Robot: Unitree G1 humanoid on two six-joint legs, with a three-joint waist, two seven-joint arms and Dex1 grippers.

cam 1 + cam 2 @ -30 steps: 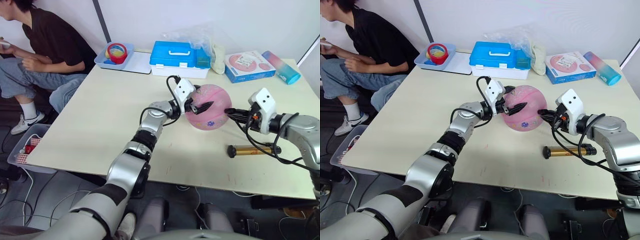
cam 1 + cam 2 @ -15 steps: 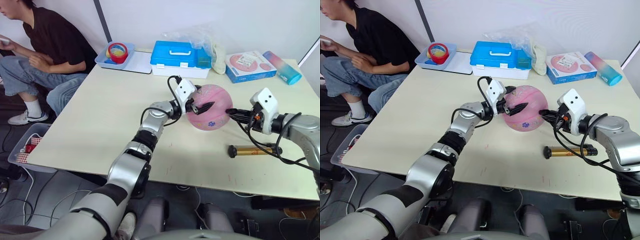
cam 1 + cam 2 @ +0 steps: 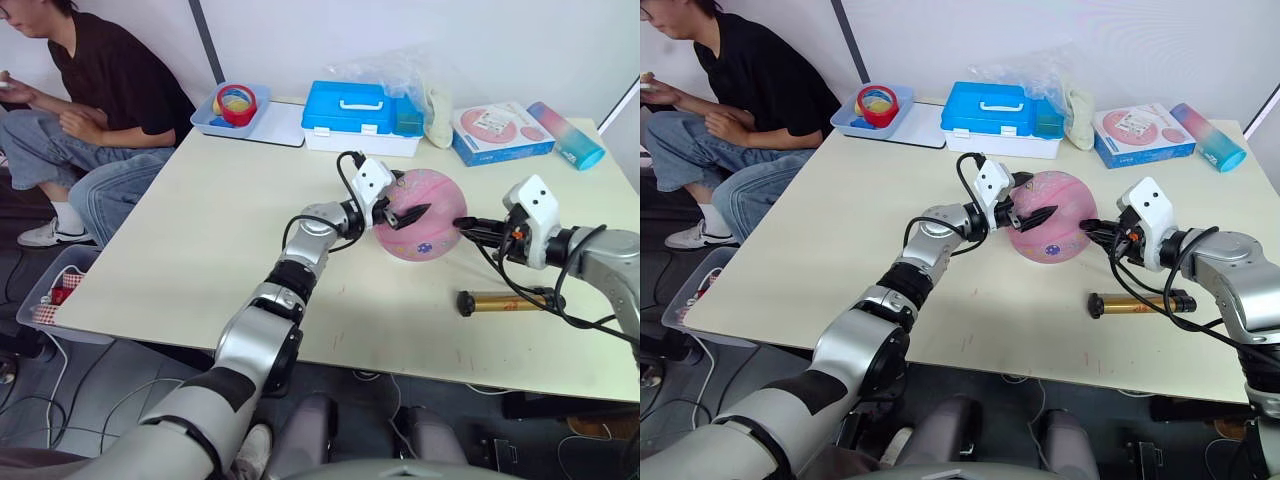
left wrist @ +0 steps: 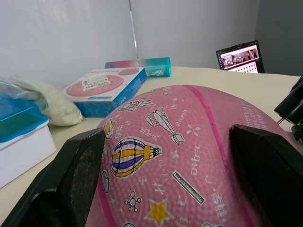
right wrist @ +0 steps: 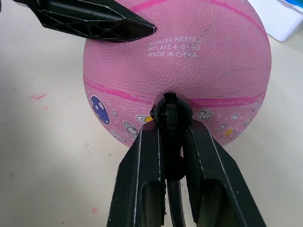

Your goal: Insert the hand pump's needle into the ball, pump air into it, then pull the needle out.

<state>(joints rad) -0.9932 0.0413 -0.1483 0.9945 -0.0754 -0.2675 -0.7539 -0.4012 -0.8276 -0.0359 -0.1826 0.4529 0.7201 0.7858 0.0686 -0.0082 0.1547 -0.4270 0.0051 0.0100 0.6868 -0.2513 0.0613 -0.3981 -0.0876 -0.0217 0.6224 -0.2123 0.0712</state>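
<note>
The pink ball (image 3: 424, 229) rests on the table (image 3: 200, 240) near its middle. My left gripper (image 3: 401, 199) reaches in from the ball's left, and its two black fingers (image 4: 81, 177) press on either side of the ball (image 4: 180, 156). My right gripper (image 5: 170, 128) is shut on the black fitting (image 5: 171, 109) of the needle, whose tip sits against the ball's right side; the pin is hidden behind the fitting. The hand pump (image 3: 505, 298), a bronze cylinder, lies on the table in front of my right gripper (image 3: 467, 226), and its black hose (image 3: 503, 281) curves up to the fitting.
At the table's far side stand a blue case (image 3: 358, 115), a tray with tape rolls (image 3: 231, 107), a pink-and-blue box (image 3: 501, 131) and a teal bottle (image 3: 564, 133). A person (image 3: 95, 85) sits beyond the left corner. A basket (image 3: 48, 296) is on the floor.
The seated person has shifted arms and legs. Ball, pump and both grippers stay where they were.
</note>
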